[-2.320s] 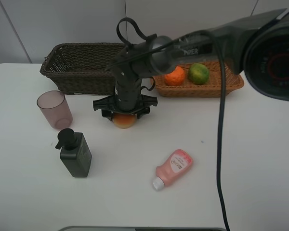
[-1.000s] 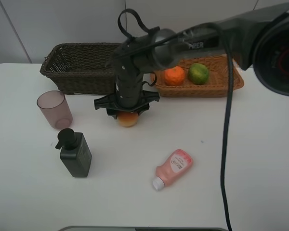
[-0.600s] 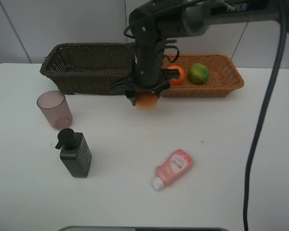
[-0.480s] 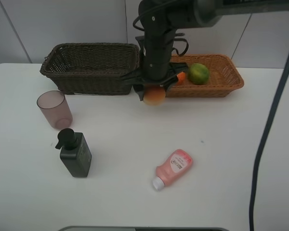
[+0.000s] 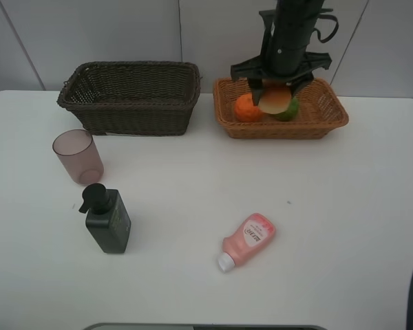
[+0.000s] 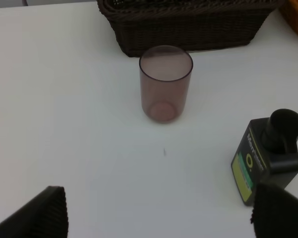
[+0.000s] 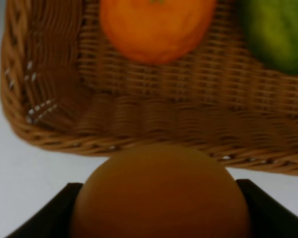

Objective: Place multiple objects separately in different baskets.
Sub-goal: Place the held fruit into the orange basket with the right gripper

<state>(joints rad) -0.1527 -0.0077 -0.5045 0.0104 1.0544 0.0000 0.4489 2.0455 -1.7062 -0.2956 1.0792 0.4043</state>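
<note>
1. Peach is clamped in my right end effector, held over the tan basket.
2. Orange and green fruit lie in that basket, side by side.
3. My left end effector gapes wide, holding nothing, above the desk near the cup and pump bottle.
4. Tube lies flat on the desk, well apart from the bottle.
</note>
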